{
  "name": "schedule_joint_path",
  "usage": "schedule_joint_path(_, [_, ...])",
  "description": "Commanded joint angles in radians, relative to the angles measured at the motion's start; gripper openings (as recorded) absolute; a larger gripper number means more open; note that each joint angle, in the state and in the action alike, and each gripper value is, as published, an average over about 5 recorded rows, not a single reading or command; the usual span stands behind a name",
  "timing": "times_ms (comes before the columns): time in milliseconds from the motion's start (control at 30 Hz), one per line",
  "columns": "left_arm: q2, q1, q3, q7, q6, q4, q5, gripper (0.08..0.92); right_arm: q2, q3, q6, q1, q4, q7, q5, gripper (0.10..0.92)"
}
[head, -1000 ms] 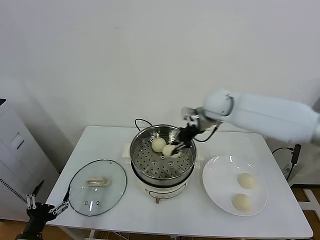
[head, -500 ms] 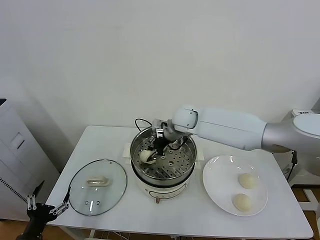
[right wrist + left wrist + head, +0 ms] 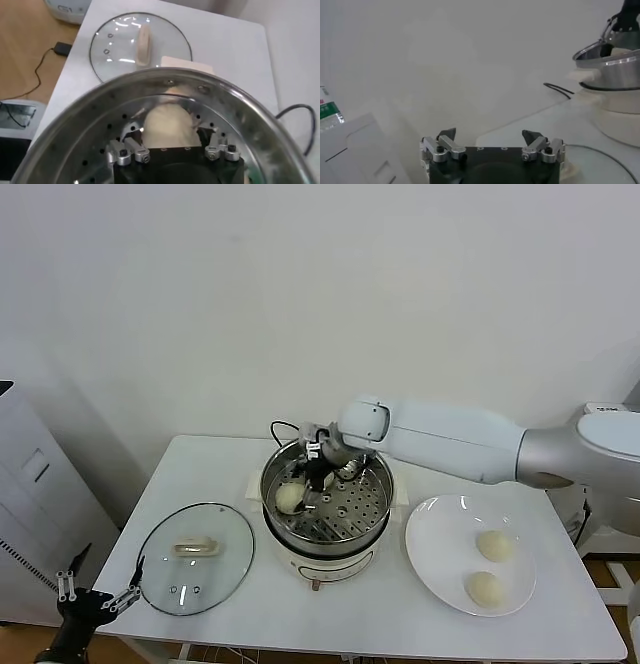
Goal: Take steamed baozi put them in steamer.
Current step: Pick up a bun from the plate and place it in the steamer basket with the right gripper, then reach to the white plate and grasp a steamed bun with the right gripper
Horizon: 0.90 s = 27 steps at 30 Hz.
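Starting at the far left of the steamer (image 3: 326, 494), the left end effector (image 3: 95, 601) hangs low beyond the worktop's (image 3: 200, 469) front-left corner, idle, its two fingers spread wide apart with nothing between them. Next toward the steamer lies one round glass lid (image 3: 195, 557) with a cream handle, flat on the worktop just beside the steamer's base. The steamer itself is one shiny steel basket with a perforated floor on a cream-white cooker base, with a black cord (image 3: 281, 427) curling out behind it.

Inside the basket, on its left side, one steamed baozi (image 3: 289, 497) rests on the perforated floor. The right end effector (image 3: 308, 480) reaches into the basket from the right, its white arm stretching across above the steamer's rim. In the right wrist view the right end effector (image 3: 175, 139) has its fingers standing open on either side of that bun (image 3: 167, 126), not pressing it. A second bun lies in the basket, partly covered by the arm.

Right of the steamer sits one flat white plate (image 3: 432, 529) carrying two more baozi, one behind (image 3: 493, 545) and one nearer the worktop's front edge (image 3: 484, 588), apart from each other.
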Motion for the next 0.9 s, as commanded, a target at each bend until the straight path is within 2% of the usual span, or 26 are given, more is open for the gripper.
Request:
schedule_joint_path(33, [0.0,0.0,0.006,0.0,0.002,0.001,0.002,0.823,-0.186,0.034,0.033,0.153,0.049,-0.189,-0.022,0.82])
schedule_joint_path(167, [0.0,-0.002,0.009,0.0,0.008,-0.005,0.002,0.823,-0.321,-0.049,0.069,0.298,0.078,-0.372,-0.062,0.822])
schedule_joint_path(300, [-0.005,-0.009,0.016,-0.001,0.013,-0.012,0.004,0.823,-0.473,-0.126,0.162,0.336,0.079,-0.485,-0.211,0.823])
schedule_joint_path(467, [-0.022,-0.013,0.032,-0.005,0.013,-0.027,0.008,0.823,-0.625,-0.087,0.262,0.169,0.082,-0.509,-0.429,0.823])
schedule_joint_path(600, [-0.028,-0.015,0.04,-0.005,0.017,-0.034,0.023,0.823,-0.682,0.032,0.324,-0.037,0.09,-0.502,-0.595,0.823])
schedule_joint_path(767, [-0.039,-0.011,0.042,-0.005,0.019,-0.035,0.039,0.823,-0.689,0.215,0.354,-0.328,0.077,-0.482,-0.687,0.823])
schedule_joint_path(900, [-0.051,-0.003,0.039,-0.005,0.019,-0.038,0.047,0.823,-0.669,0.296,0.369,-0.449,0.05,-0.477,-0.748,0.823])
